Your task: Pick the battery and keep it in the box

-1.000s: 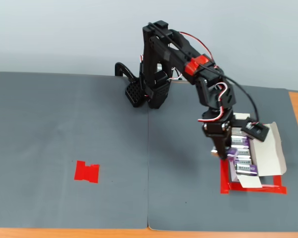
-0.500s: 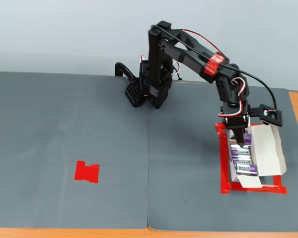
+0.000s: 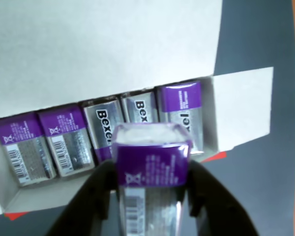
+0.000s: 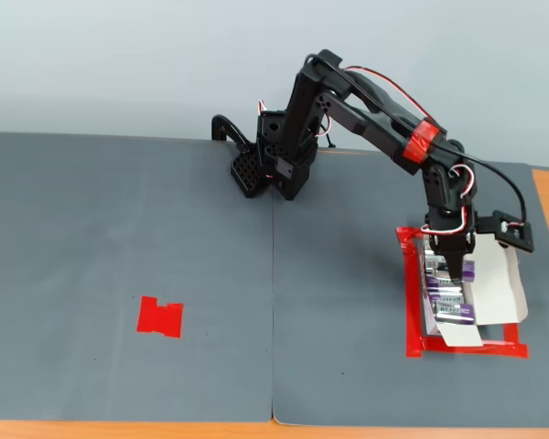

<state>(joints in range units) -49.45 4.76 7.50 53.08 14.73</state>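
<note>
Gripping the battery (image 3: 151,167) between both fingers, my gripper (image 3: 151,196) hung over the box (image 3: 88,59), which sat inside a red tape outline (image 4: 412,311) on the grey mat (image 4: 165,238), so I judged the hold was meant to lower it into the row of five batteries (image 3: 103,132) already packed there. Its long axis ran across my fingers, with the whitish end pointing sideways.
</note>
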